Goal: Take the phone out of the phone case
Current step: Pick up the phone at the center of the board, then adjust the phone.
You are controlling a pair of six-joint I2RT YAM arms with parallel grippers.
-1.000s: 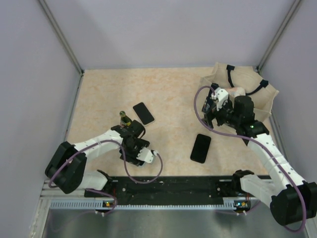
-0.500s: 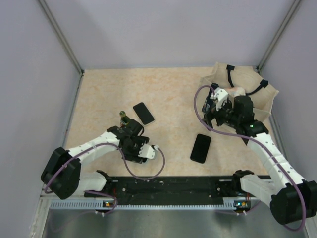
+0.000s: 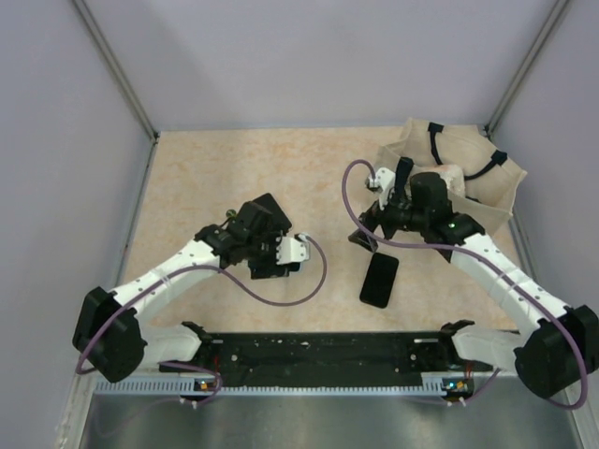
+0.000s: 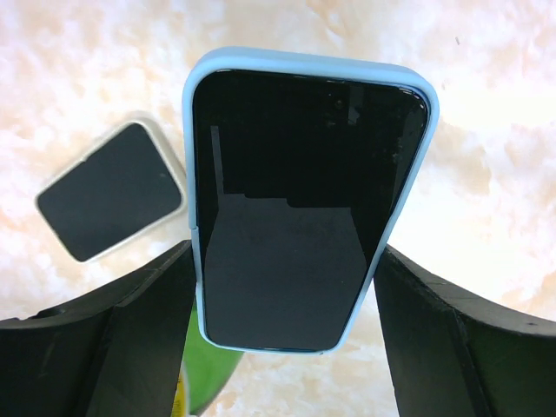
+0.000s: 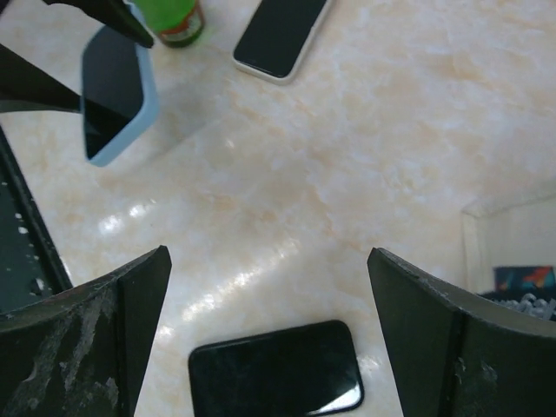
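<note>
A phone (image 4: 304, 174) with a dark screen sits in a light blue phone case (image 4: 195, 156). My left gripper (image 4: 287, 252) is shut on its long edges and holds it above the table. The right wrist view shows the same cased phone (image 5: 117, 87) hanging at the upper left. In the top view the left gripper (image 3: 257, 224) is left of centre. My right gripper (image 5: 268, 261) is open with nothing between its fingers, hovering behind a bare black phone (image 5: 276, 369) that lies flat on the table (image 3: 379, 279). From above, the right gripper (image 3: 367, 234) is right of centre.
A phone in a white case (image 4: 111, 191) lies on the table beside a green bottle (image 5: 169, 17). A beige fabric bag (image 3: 487, 178) with black straps stands at the back right. Grey walls close in the left, back and right sides.
My left arm has swung away from the near edge toward the table's middle, carrying the cased phone. My right gripper has moved left toward the cased phone.
</note>
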